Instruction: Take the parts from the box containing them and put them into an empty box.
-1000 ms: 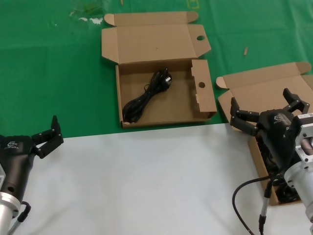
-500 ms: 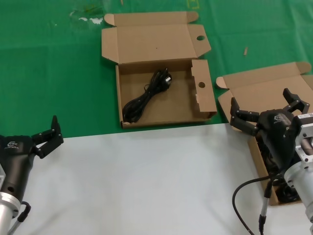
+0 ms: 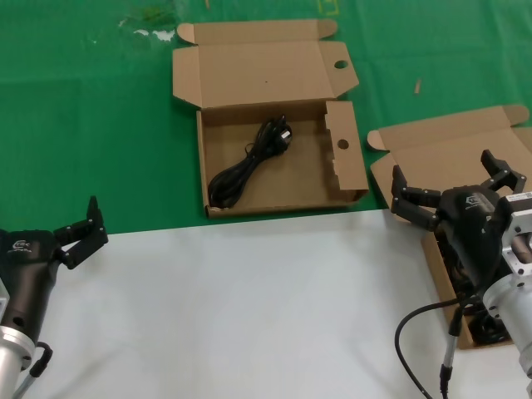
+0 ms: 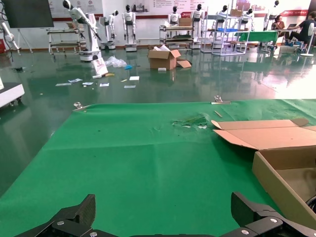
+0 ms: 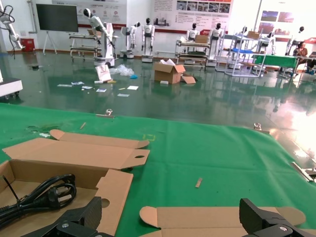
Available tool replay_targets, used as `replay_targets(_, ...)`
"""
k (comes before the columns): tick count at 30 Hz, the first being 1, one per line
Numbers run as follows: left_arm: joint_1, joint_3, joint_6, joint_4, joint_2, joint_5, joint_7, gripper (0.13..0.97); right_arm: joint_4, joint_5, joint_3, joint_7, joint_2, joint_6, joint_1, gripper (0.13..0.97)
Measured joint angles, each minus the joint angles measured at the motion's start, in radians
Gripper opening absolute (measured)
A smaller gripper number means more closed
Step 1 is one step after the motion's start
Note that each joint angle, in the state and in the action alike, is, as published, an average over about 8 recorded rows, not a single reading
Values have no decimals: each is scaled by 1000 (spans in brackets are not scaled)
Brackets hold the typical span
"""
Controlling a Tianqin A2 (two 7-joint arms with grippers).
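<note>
Head view: a shallow brown cardboard mailer box with round punched holes in its flaps (image 3: 278, 162) was seen lying open on the green table cloth (image 3: 91, 133), its hinged lid folded back away from the robot. One black bundled power cord with a plug (image 3: 248, 163) was seen lying inside it, stretched diagonally across the floor of the box. A second plain brown cardboard mailer box (image 3: 449, 166) was seen at the right edge of the table, its lid also thrown back; its interior was largely hidden behind the right arm, and only dark cord-like shapes could be made out there.

The right gripper (image 3: 453, 187) was held above the opened lid of that plain box, its black fingers (image 3: 414, 202) spread wide apart and nothing was gripped between them. In the right wrist view the same spread fingers (image 5: 74, 223) were seen with only open air between them, and the cord (image 5: 37, 196) in the holed box (image 5: 111, 190) was visible beyond.

The left gripper (image 3: 83, 233) was parked at the near left, over the edge where a white sheet (image 3: 249, 307) met the green cloth, well apart from both boxes. Its fingers were also seen wide open and empty, which the left wrist view confirmed by the two fingertips (image 4: 74, 219) set far apart over bare green cloth (image 4: 148, 168).
</note>
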Motion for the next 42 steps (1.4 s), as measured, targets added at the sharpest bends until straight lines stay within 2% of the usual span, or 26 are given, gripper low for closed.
replay_targets(42,0,0,0,0,0,0,0,966,0,0,0,0,0,0,0,966)
